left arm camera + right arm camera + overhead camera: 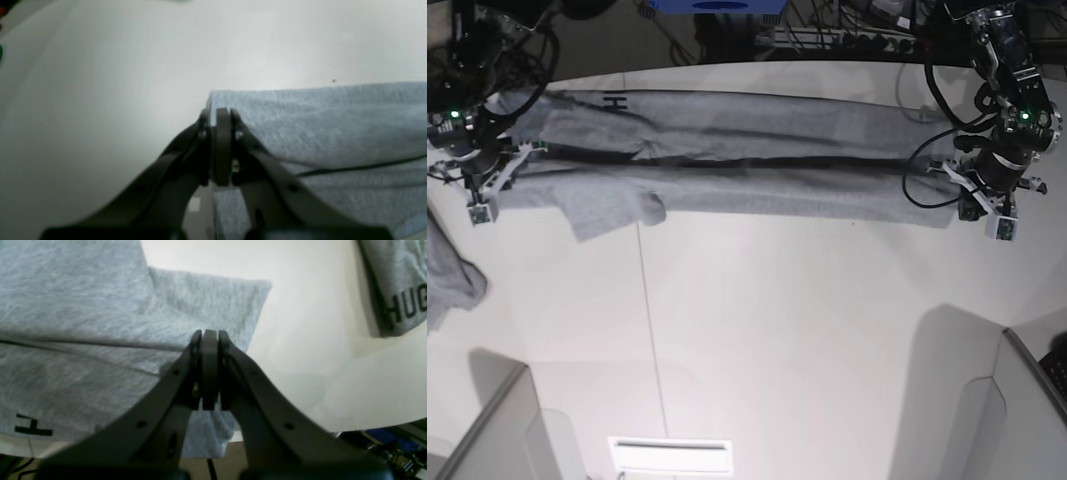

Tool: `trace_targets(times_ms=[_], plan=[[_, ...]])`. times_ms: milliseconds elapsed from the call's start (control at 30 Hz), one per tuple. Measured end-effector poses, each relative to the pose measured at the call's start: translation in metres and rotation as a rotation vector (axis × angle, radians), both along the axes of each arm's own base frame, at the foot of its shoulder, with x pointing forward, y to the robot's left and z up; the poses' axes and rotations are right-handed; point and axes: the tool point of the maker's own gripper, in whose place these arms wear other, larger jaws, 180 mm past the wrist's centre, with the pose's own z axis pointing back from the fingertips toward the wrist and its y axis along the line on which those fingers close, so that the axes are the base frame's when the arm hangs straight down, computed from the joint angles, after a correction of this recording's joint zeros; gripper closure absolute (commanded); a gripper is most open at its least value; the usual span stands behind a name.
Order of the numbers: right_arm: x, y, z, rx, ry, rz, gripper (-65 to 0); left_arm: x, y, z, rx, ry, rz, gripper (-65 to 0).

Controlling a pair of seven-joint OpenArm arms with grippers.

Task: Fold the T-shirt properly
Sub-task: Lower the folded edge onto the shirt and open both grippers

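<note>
1. In the left wrist view the left pincer (223,115) is pressed together on the corner edge of the T-shirt (327,126); the heather-grey cloth spreads away to one side of the fingertips, and bare white tabletop (100,100) lies on the other side and beyond them
2. A thin dark fold line runs across the cloth just beside the left pincer's arm
3. In the right wrist view the right pincer (209,336) is likewise pressed together, pinching the T-shirt (83,316) at an edge; a short sleeve juts out just beyond the fingertips, and black block lettering shows on the cloth nearer the camera
4. Beyond the right pincer and well apart from it, across bare tabletop (317,356), lies a second grey garment (397,283) with black letters
5. In the base view the T-shirt (757,150) stretches as a long band at the far side of the tabletop (777,330), held between the right pincer (479,200) at one end and the left pincer (987,205) at the other, with the sleeve hanging toward the camera near the right pincer
</note>
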Motion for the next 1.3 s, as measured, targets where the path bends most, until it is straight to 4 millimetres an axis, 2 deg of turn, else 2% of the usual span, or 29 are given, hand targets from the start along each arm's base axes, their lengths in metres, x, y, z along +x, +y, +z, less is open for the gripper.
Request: trace_targets(times_ms=[133, 300, 533, 667, 800, 1100, 1133, 1167, 1200, 1267, 1300], plan=[[-0.009, 0.000, -0.006, -0.003, 0.028, -0.001, 0.0, -0.006, 0.001, -0.004, 0.004, 0.018, 0.000, 0.0], [-0.008, 0.002, -0.012, 0.018, 0.030, -0.007, 0.0, -0.007, 0.002, -0.003, 0.014, 0.019, -0.004, 0.0], [-0.013, 0.003, -0.030, 0.053, 0.058, -0.017, 0.0, -0.032, -0.002, -0.018, 0.014, 0.082, -0.009, 0.0], [-0.025, 0.003, -0.037, 0.053, 0.088, -0.018, 0.0, -0.038, -0.002, -0.021, 0.013, 0.099, -0.009, 0.0], [-0.024, 0.003, -0.038, 0.060, 0.086, -0.019, 0.0, -0.045, 0.000, -0.026, 0.021, 0.125, -0.007, 0.0], [-0.026, 0.002, -0.039, 0.057, 0.098, -0.019, 0.0, -0.043, -0.002, -0.026, 0.019, 0.121, -0.016, 0.0], [-0.026, 0.001, -0.039, 0.054, 0.098, -0.019, -2.9, -0.043, -0.002, -0.026, 0.019, 0.121, -0.016, 0.0], [-0.026, -0.002, -0.037, 0.045, 0.100, -0.017, -10.2, -0.043, -0.001, -0.026, 0.020, 0.120, -0.014, 0.0], [-0.025, -0.005, -0.036, 0.038, 0.099, -0.014, -17.7, -0.043, -0.001, -0.026, 0.021, 0.120, -0.013, -3.1], [-0.025, -0.012, -0.033, 0.016, 0.098, -0.018, -28.7, -0.043, 0.001, -0.025, 0.024, 0.121, -0.011, -20.2], [-0.026, -0.013, -0.033, 0.016, 0.099, -0.020, -30.2, -0.043, 0.001, -0.025, 0.026, 0.122, -0.011, -29.3]])
